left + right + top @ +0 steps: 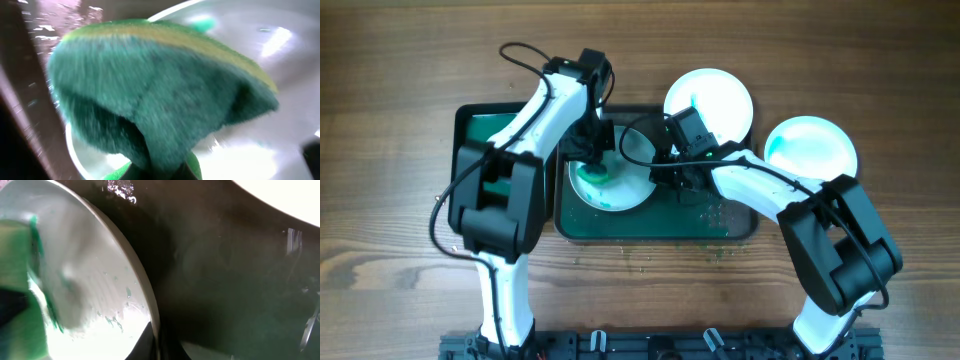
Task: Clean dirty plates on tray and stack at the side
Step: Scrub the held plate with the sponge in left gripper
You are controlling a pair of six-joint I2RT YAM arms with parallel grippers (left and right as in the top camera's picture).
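Observation:
A white plate (630, 180) smeared with green lies in the dark green tray (650, 228). My left gripper (592, 160) is shut on a green sponge (160, 95) with a yellow layer and presses it on the plate's left part (250, 45). My right gripper (665, 170) is shut on the plate's right rim (145, 300), one finger on each side. Green smears show on the plate (90, 305) in the right wrist view. One white plate lies over the tray's back edge, and one stands outside the tray at the right (810, 150).
Green crumbs (720, 215) lie scattered on the tray's right part and on the wooden table (650, 262) in front of it. The tray's left compartment (485, 130) lies under my left arm. The tray floor (240, 280) fills much of the right wrist view.

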